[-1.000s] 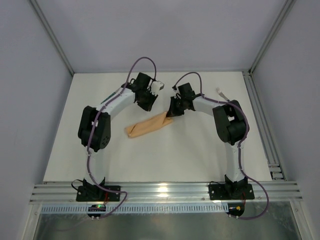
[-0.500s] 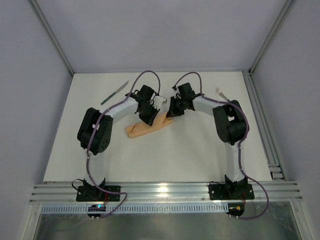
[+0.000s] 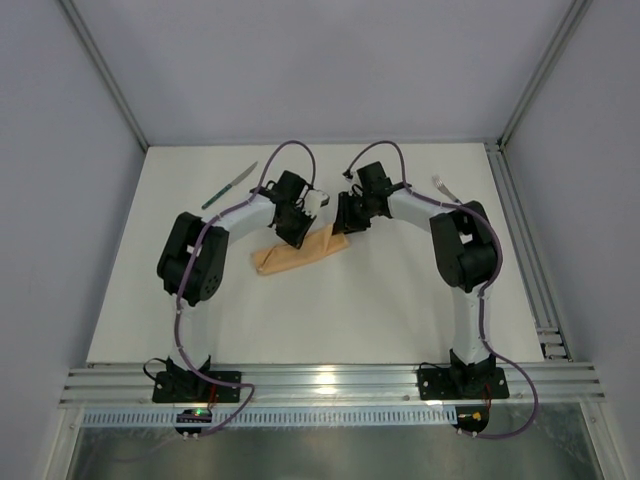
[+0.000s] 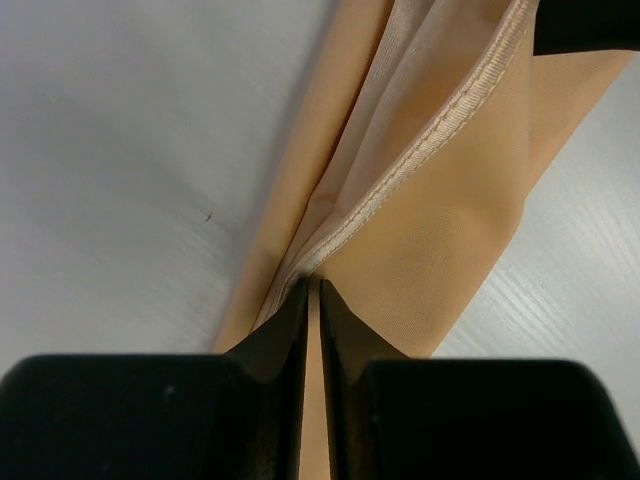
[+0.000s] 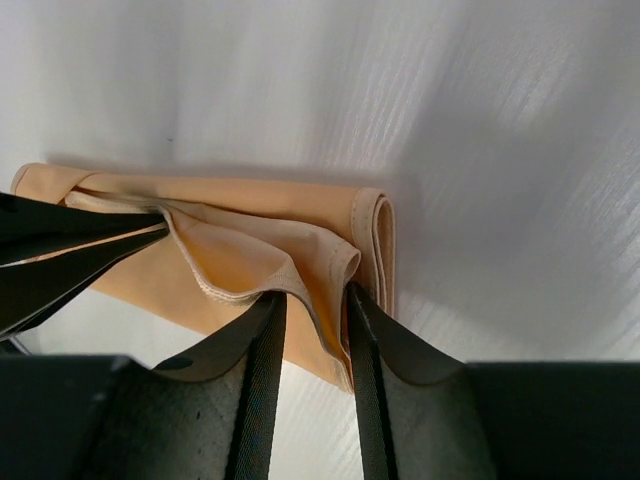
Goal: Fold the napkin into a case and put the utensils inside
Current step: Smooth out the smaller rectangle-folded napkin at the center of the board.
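The peach-orange napkin (image 3: pixel 296 254) lies folded into a narrow case at the table's middle, with its upper layer lifted. My left gripper (image 3: pixel 300 236) (image 4: pixel 312 290) is shut on the stitched hem of that layer (image 4: pixel 440 150). My right gripper (image 3: pixel 340 228) (image 5: pixel 315 300) is at the case's right end, jaws apart, with a loose fold of napkin (image 5: pixel 300 260) hanging between them. The left fingers (image 5: pixel 70 245) show at the left of the right wrist view. The green-handled knife (image 3: pixel 230 185) lies at the back left. A silver utensil end (image 3: pixel 441 186) shows at the back right, partly hidden by the right arm.
The white table (image 3: pixel 350 320) has an aluminium rail (image 3: pixel 520 220) along its right side and a rail (image 3: pixel 330 382) along the near edge by the arm bases. Grey walls close in the back and both sides.
My left gripper came forward and down onto the napkin and pinched its hem, uncovering the knife behind it. My right gripper's jaws have spread apart on the case's right end.
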`<state>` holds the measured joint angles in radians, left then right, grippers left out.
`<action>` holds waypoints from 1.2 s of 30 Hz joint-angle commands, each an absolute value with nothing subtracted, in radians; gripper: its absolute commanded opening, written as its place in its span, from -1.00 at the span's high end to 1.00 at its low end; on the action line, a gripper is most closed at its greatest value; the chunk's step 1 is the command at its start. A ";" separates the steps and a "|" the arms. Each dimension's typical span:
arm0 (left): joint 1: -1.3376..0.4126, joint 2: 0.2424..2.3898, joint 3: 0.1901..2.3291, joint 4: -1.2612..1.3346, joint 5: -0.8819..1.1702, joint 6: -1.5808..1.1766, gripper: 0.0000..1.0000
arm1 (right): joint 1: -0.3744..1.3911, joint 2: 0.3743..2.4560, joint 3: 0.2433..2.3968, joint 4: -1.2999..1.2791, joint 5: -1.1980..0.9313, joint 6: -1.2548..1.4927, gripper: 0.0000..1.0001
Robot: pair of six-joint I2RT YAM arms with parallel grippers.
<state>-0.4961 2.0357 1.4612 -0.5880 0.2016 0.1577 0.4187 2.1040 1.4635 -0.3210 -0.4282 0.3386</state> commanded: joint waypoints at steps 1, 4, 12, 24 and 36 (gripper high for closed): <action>-0.494 2.072 1.459 -0.578 0.181 0.146 0.82 | 0.417 2.010 1.528 -0.402 -0.445 0.287 0.29; -0.492 2.069 1.456 -0.572 0.170 0.141 0.82 | 0.416 2.002 1.534 -0.471 -0.420 0.262 0.30; -0.486 2.072 1.459 -0.575 0.169 0.135 0.82 | 0.416 1.883 1.419 -0.440 -0.434 0.268 0.30; -0.485 2.083 1.474 -0.581 0.175 0.124 0.81 | 0.489 1.928 1.164 0.287 -0.575 0.613 0.93; -0.485 2.085 1.476 -0.586 0.176 0.133 0.80 | 0.456 2.074 1.223 0.121 -0.348 0.765 0.92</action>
<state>-0.4931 2.0430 1.4696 -0.5838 0.1936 0.1337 0.4614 2.0682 1.1831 0.1555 -0.4316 0.7265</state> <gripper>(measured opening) 0.100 0.039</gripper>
